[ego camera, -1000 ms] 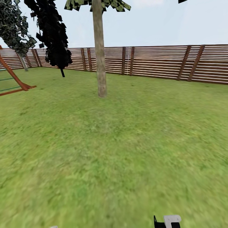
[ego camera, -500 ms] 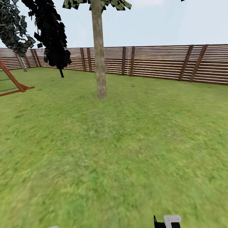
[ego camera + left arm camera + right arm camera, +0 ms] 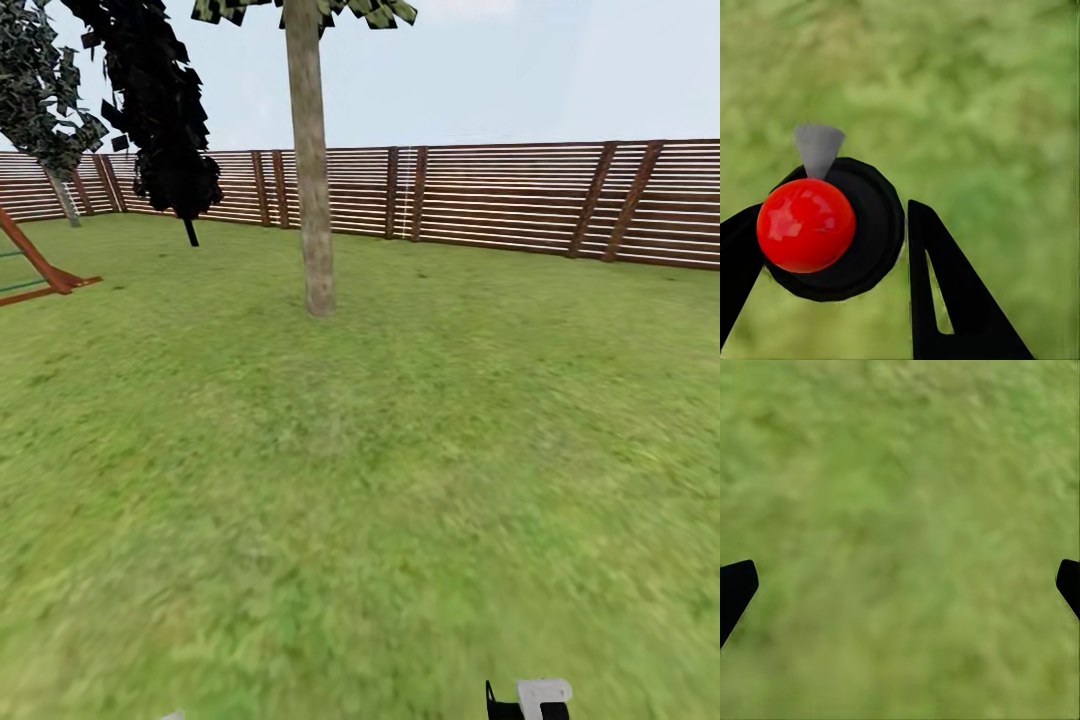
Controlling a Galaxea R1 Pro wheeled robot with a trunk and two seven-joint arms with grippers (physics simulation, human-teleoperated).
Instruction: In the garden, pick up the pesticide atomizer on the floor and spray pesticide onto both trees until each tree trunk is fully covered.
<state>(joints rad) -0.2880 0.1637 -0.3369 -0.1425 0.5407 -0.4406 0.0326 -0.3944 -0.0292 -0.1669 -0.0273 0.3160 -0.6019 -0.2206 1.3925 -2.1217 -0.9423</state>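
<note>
My left gripper (image 3: 832,247) clamps the atomizer (image 3: 825,225); right gripper (image 3: 900,585) is spread empty. Spraying now would miss: the trunk (image 3: 312,200) stands well off across the grass (image 3: 400,480).

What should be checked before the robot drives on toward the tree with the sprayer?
1. Atomizer held: ok, its black body with red cap and grey nozzle sits between the left gripper fingers.
2. Target tree trunk in sight: ok, ahead, slightly left.
3. Within spraying range: probably not ok, a wide stretch of grass lies between.
4. Path to the trunk: ok, nothing lies on the grass.
5. Pesticide on the bark: cannot tell from here.
6. Right gripper: ok, open and empty.
</note>
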